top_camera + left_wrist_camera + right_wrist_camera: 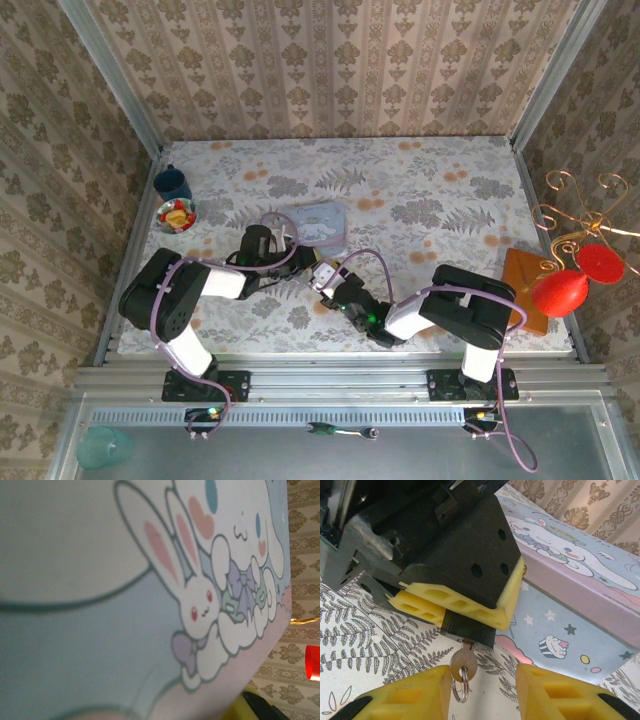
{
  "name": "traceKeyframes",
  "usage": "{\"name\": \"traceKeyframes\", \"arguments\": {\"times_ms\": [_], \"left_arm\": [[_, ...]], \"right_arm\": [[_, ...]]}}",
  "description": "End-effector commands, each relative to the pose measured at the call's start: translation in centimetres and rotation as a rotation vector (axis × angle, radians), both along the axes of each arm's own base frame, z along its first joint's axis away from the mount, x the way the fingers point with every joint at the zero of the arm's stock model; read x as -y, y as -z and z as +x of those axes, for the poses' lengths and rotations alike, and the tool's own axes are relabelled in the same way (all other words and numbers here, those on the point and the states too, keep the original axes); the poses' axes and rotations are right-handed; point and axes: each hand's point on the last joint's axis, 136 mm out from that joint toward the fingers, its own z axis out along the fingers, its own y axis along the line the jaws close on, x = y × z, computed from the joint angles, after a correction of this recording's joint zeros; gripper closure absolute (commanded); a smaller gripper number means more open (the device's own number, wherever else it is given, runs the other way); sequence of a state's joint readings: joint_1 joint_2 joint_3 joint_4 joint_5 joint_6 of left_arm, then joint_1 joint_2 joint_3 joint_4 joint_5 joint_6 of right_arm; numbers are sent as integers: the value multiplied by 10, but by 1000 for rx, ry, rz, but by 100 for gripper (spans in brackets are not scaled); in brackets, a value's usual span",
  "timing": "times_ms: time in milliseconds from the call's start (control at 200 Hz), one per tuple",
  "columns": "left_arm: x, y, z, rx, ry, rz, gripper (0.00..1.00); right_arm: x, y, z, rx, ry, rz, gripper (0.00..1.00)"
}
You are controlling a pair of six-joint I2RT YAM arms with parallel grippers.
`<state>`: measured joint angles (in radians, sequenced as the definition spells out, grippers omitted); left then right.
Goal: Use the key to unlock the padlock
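In the right wrist view my left gripper [462,611] hangs fingers-down, its yellow pads shut on the black padlock [468,630]. A silver key [464,664] sticks out of the padlock's underside, with a wire ring [461,687] hanging from it. My right gripper [482,682] sits just below, open, with the key between its yellow fingers [415,695]. The left finger is at the key's edge and the right one stands well clear. From above, the two grippers meet at the table's middle [325,280].
A pastel cartoon box [320,222] lies just behind the padlock and shows close up in the left wrist view [150,605]. A blue cup [172,184] and a small food dish [177,214] sit far left. A wooden board [525,285], red pieces [560,292] and a gold wire stand [575,215] are on the right.
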<state>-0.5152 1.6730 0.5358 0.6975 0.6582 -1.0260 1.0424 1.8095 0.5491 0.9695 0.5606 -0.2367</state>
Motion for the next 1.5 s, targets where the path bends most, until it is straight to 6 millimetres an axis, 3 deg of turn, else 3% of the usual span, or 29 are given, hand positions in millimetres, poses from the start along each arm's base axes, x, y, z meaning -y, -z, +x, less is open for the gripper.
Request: {"name": "traceKeyframes", "arguments": {"times_ms": [0, 635, 1050, 1315, 1495], "left_arm": [[5, -16, -2, 30, 29, -51, 100], [4, -14, -2, 23, 23, -61, 100], [4, -13, -2, 24, 22, -56, 100], [4, -12, -2, 24, 23, -54, 100], [0, -9, -2, 33, 15, -14, 100]], "right_arm": [[-8, -4, 6, 18, 1, 5, 63], [-7, 3, 14, 7, 57, -15, 82], [-13, -3, 15, -71, 101, 170, 87], [-13, 0, 16, -94, 115, 202, 87], [-17, 11, 15, -305, 109, 279, 91]]}}
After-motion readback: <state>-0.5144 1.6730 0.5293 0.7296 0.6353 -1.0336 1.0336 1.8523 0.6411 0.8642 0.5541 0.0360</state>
